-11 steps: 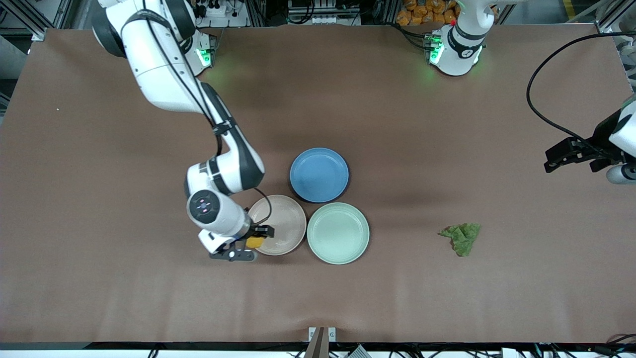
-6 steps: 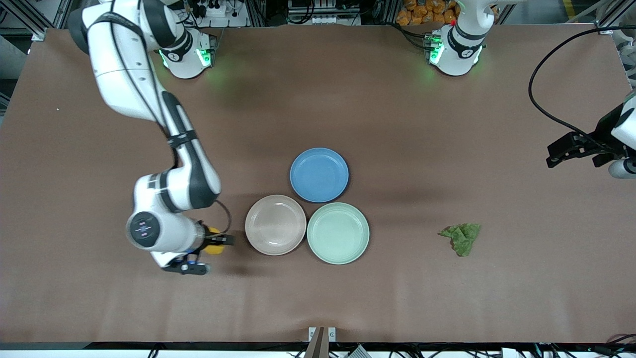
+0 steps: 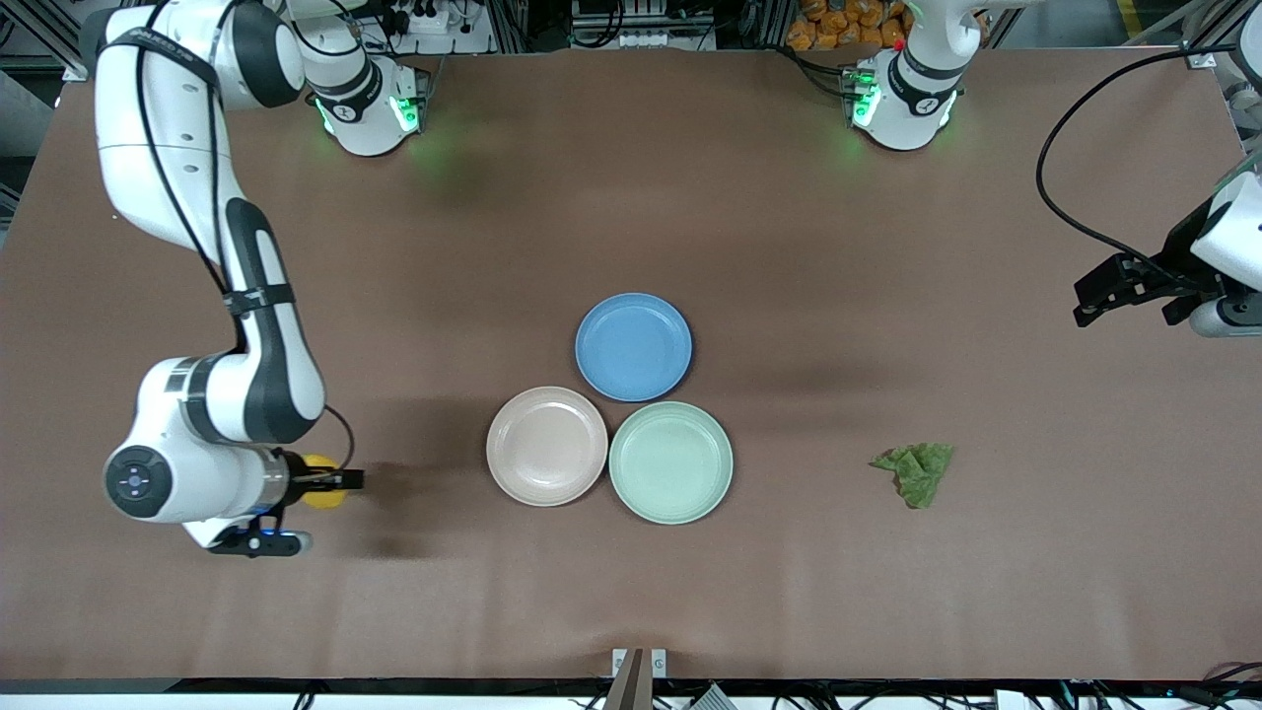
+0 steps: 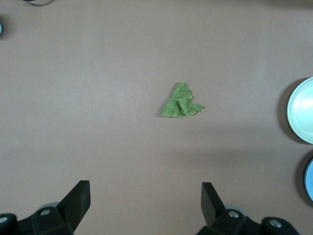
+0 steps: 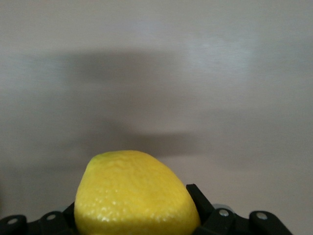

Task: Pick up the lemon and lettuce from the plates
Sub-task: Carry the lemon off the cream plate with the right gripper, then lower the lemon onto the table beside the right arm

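My right gripper (image 3: 330, 483) is shut on the yellow lemon (image 3: 320, 492), holding it over bare table toward the right arm's end, well away from the beige-pink plate (image 3: 546, 446). In the right wrist view the lemon (image 5: 134, 193) fills the space between the jaws. The mint green plate (image 3: 670, 461) sits beside the beige-pink one; both hold nothing. The green lettuce (image 3: 917, 470) lies on the bare table toward the left arm's end, and the left wrist view shows the lettuce (image 4: 181, 101) too. My left gripper (image 3: 1124, 291) hangs open at the left arm's end of the table, with its fingers (image 4: 78, 203) wide apart and nothing between them.
A blue plate (image 3: 633, 346) sits farther from the front camera than the other two plates and is close to both. A black cable (image 3: 1060, 187) loops over the table toward the left gripper. The brown table (image 3: 631, 582) runs wide on every side of the plates.
My right arm has carried the lemon from the edge of the beige-pink plate out over the bare table toward the right arm's end. The left gripper has drifted slightly toward the robots' bases.
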You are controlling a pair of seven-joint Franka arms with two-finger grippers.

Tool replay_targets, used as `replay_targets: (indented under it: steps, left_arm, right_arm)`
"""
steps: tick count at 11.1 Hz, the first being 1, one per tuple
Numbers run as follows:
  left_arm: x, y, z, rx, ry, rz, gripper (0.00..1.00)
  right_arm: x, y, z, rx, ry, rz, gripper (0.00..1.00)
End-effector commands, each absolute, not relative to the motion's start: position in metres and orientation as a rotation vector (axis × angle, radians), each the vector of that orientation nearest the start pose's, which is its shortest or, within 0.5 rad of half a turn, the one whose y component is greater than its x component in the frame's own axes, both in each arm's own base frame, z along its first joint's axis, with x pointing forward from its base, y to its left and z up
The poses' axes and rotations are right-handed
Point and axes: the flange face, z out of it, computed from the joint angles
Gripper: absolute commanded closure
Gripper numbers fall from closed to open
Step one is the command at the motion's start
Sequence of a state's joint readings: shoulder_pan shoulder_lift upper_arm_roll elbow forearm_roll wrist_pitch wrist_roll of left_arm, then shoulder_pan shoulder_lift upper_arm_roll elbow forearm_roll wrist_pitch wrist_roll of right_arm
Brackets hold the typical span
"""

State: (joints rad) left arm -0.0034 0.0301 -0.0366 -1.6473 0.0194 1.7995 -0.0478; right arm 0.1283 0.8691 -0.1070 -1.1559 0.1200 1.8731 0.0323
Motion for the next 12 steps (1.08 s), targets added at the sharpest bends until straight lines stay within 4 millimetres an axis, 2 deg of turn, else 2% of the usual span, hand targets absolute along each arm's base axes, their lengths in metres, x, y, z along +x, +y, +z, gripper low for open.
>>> replay_targets:
  steps: [1, 4, 5, 7, 9, 11, 12]
  left_arm:
    - [0.568, -0.022, 0.612, -3.098, -0.009, -0.175, 0.00]
    - [0.565, -0.029, 0.616, -3.100, 0.006, -0.158, 0.00]
    - [0.565, -0.029, 0.616, -3.099, 0.007, -0.158, 0.00]
    - [0.565, -0.027, 0.620, -3.100, 0.006, -0.170, 0.00]
    - [0.565, -0.035, 0.642, -3.113, 0.021, -0.191, 0.00]
    - [0.566, -0.037, 0.640, -3.113, 0.024, -0.184, 0.00]
    - [0.566, -0.035, 0.640, -3.108, 0.022, -0.184, 0.00]
  right_arm:
    - [0.741, -0.002, 0.267, -3.115, -0.034, 0.296, 0.49]
    - [0.734, -0.074, 0.254, -3.093, 0.024, 0.317, 0.49]
    - [0.728, -0.091, 0.245, -3.086, 0.040, 0.342, 0.48]
    - [0.722, -0.102, 0.228, -3.089, 0.052, 0.330, 0.47]
    - [0.708, -0.116, 0.200, -3.086, 0.099, 0.297, 0.48]
    - [0.698, -0.118, 0.183, -3.088, 0.114, 0.280, 0.48]
    - [0.695, -0.118, 0.181, -3.088, 0.122, 0.270, 0.48]
